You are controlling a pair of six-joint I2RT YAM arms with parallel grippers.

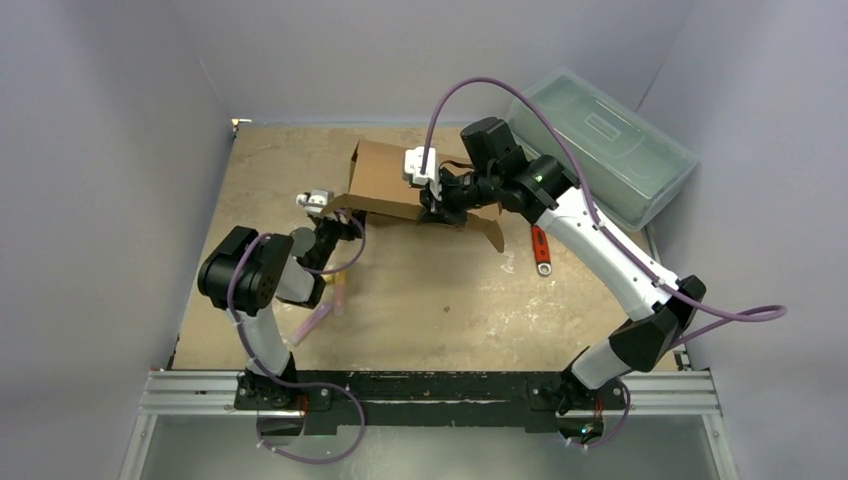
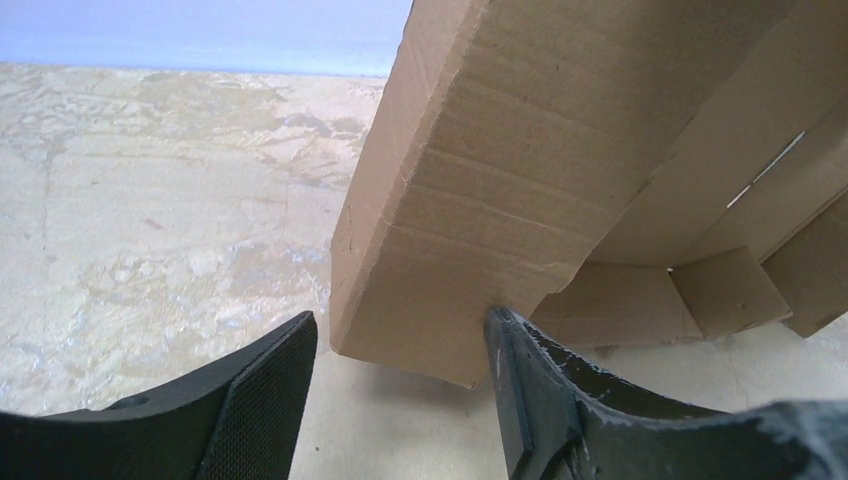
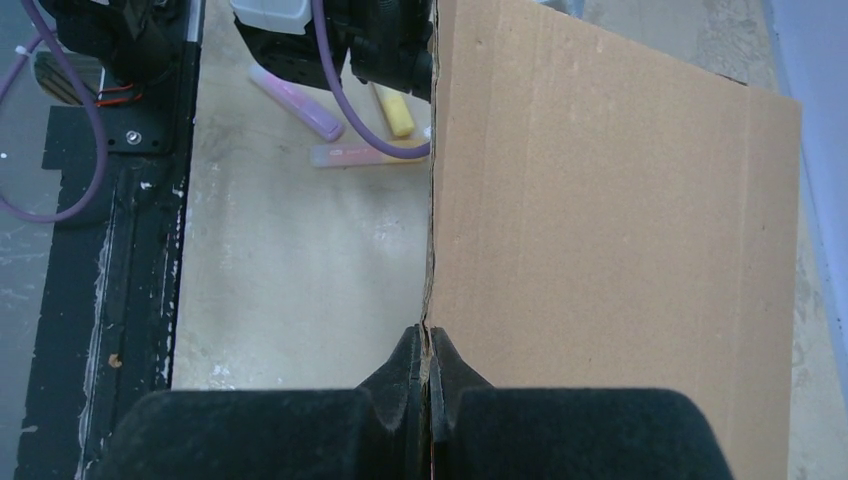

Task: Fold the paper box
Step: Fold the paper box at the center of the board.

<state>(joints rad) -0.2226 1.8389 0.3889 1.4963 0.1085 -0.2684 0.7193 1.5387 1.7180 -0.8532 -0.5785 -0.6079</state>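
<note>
cardboard in plain brown corrugate, die-cut with flaps and slots, makes up the paper box (image 1: 385,180), which sits partly raised at the far middle of the table between the two arms. the right gripper (image 3: 428,335) is clenched on the sheet's thin edge, its pads pressed flat against both faces. the left gripper (image 2: 400,320) has its jaws spread astride a creased corner flap: one finger (image 2: 520,370) is at the flap's edge, the other stands apart from it.

print on the pale pink marker (image 3: 345,155) is too small to read, and so is the label on the translucent grey-green plastic toolbox (image 1: 600,150) in the far right corner. a yellow marker (image 3: 395,110) lies by the pink one, and a red-handled tool (image 1: 540,250) lies near the box.

the table (image 1: 430,300) is a pale, blotchy, scuffed board with a black rail (image 1: 430,385) along its near edge, closed in by plain grey-lilac walls (image 1: 100,150).
</note>
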